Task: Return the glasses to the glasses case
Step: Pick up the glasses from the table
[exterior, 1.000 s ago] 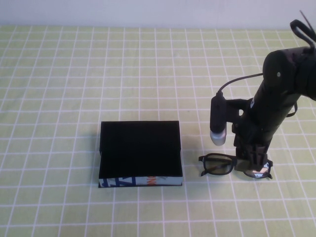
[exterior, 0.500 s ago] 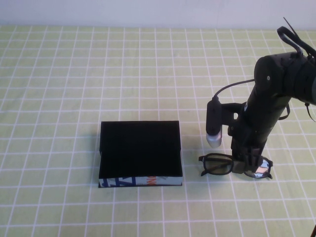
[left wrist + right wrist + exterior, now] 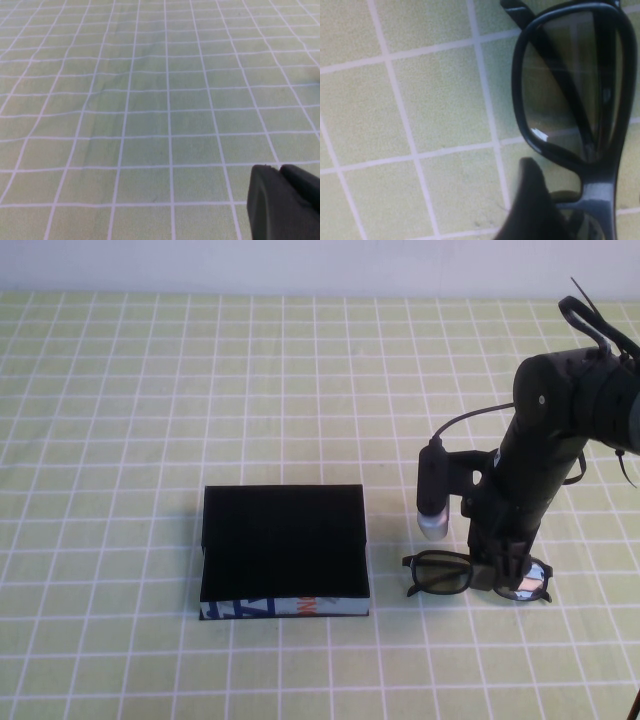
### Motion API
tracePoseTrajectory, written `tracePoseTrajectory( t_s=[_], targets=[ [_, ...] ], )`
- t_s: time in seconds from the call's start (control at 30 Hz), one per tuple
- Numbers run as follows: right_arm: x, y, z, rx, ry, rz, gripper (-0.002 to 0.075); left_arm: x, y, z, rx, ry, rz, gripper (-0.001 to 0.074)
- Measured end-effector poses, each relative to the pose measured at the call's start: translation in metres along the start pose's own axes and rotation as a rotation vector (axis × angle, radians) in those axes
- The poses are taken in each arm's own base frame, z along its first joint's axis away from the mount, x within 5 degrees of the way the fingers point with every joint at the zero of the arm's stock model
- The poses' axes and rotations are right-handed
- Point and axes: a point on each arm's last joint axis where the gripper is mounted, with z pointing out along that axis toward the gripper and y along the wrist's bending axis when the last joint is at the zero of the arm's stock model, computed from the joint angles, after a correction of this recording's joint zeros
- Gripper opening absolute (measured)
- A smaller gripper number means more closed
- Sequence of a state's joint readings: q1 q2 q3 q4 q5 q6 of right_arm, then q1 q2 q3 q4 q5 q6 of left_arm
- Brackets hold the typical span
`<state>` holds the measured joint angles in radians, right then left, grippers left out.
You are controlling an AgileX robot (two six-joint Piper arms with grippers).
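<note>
The glasses (image 3: 476,576) lie on the green checked cloth (image 3: 150,420) just right of the glasses case (image 3: 283,540). The right gripper (image 3: 505,570) is lowered onto the bridge; it is not yet clamped. The left gripper (image 3: 285,205) is parked elsewhere, shut and empty. The frame is judged light, stiff, slippery-lensed; the bridge is best gripped.

High view: raised on the robot's side, tilted down over the green checked tablecloth (image 3: 150,390), wide and far. Right wrist view: very close, aimed steeply down at the glasses (image 3: 580,110) and the right gripper (image 3: 535,205), the same spot the high view has at 4 o'clock. Left wrist view: low, oblique, across bare cloth, left gripper (image 3: 285,205) at the corner.
</note>
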<state>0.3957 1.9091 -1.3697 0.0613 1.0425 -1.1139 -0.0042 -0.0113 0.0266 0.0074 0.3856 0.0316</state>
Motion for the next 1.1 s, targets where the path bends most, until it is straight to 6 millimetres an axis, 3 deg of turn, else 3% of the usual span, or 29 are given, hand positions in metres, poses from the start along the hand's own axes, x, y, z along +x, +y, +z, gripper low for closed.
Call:
tracePoseTrajectory(
  t_s=[0.43,0.9,1.1],
  targets=[
    [0.0,0.0,0.0,0.0,0.0,0.0,0.0204,0.0,0.0,0.0,0.0,0.0,0.0,-0.0002],
    [0.0003,0.0007,0.0,-0.008,0.004,0.0,0.0124,0.0,0.0,0.0,0.0,0.0,0.0,-0.0002],
    [0.0014,0.0031,-0.0006,-0.036,0.018,0.0,0.0034,0.0,0.0,0.0,0.0,0.0,0.0,-0.0002]
  ],
)
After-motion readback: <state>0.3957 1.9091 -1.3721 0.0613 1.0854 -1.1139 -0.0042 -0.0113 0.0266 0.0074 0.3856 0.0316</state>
